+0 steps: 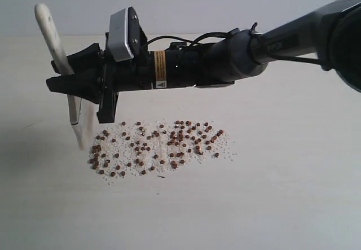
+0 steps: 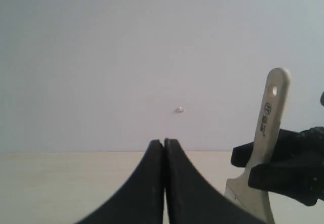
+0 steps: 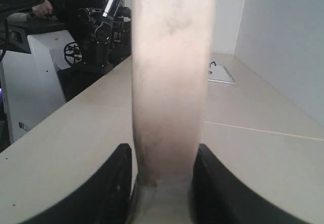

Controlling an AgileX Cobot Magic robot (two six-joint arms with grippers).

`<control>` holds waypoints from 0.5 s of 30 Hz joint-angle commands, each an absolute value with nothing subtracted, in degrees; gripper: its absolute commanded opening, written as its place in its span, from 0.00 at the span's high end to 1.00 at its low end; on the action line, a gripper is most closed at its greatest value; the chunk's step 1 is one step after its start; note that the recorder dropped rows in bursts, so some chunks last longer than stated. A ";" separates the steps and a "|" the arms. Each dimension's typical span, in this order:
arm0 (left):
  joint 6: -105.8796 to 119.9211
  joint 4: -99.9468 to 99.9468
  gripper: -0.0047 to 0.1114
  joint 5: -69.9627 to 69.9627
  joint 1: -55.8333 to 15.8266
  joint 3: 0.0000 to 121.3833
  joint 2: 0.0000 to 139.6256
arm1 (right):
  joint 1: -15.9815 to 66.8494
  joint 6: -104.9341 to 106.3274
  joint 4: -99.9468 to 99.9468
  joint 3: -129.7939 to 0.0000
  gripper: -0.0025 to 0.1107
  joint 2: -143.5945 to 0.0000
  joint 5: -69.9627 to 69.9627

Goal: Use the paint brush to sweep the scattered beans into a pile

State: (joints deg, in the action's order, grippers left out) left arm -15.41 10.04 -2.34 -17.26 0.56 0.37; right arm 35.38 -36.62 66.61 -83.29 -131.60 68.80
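Half-closed, my right gripper [image 1: 53, 75] holds the paint brush [image 1: 49, 33] by its handle, bristles down at the left edge of the beans [image 1: 163, 145] on the table [image 1: 282, 199]. My left gripper [image 2: 163, 145] has its jaws pressed together.

exterior view looks down on the table [image 1: 293, 205]; left wrist looks level across it; both show the paint brush [image 1: 48, 30]

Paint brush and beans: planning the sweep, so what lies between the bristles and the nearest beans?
Only bare table between paint brush and beans, per the exterior view.
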 commanded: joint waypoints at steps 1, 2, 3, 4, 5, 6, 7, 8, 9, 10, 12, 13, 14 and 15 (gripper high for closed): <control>-15.17 9.76 0.96 -2.35 -17.15 0.90 0.00 | 37.06 -36.18 66.38 -85.99 0.98 -134.21 69.96; -15.17 9.76 0.96 -2.35 -17.15 0.90 0.00 | 37.36 -36.18 66.38 -86.30 0.98 -134.73 69.96; -15.17 9.76 0.96 -2.35 -17.15 0.90 0.00 | 37.71 -36.18 66.38 -86.82 0.98 -135.13 69.96; -15.03 9.76 0.96 -2.35 -17.15 0.90 0.00 | 38.21 -36.18 66.38 -87.08 0.98 -135.44 67.81; -15.03 9.76 0.96 -2.35 -17.15 0.90 0.00 | 38.61 -36.18 66.52 -87.47 0.98 -135.74 66.39; -15.03 9.76 0.96 -2.35 -17.15 0.90 0.00 | 38.98 -36.18 66.52 -87.79 0.98 -136.01 65.08; -15.03 9.76 0.96 -2.35 -17.15 0.90 0.00 | 39.29 -36.18 66.63 -88.05 0.98 -136.26 63.74; -15.03 9.76 0.96 -2.35 -17.15 0.90 0.00 | 39.27 -36.18 66.52 -88.16 0.98 -136.36 63.43; -15.03 9.76 0.96 -2.35 -17.15 0.90 0.00 | 39.27 -36.18 66.52 -88.41 0.98 -136.64 63.37; -15.03 9.76 0.96 -2.35 -17.15 0.90 0.00 | 39.27 -36.18 65.86 -88.54 0.98 -136.75 63.48; -15.03 9.76 0.96 -2.35 -17.15 0.90 0.00 | 39.27 -36.29 65.68 -88.54 0.98 -136.75 61.78; -15.03 9.76 0.96 -2.35 -17.15 0.90 0.00 | 39.27 -36.68 65.68 -88.54 0.98 -136.75 60.75; -15.03 9.76 0.96 -2.35 -17.15 0.90 0.00 | 39.27 -36.70 65.79 -88.54 0.98 -136.75 60.03; -15.03 9.76 0.96 -2.35 -17.15 0.90 0.00 | 39.27 -37.07 66.06 -88.54 0.98 -136.75 59.26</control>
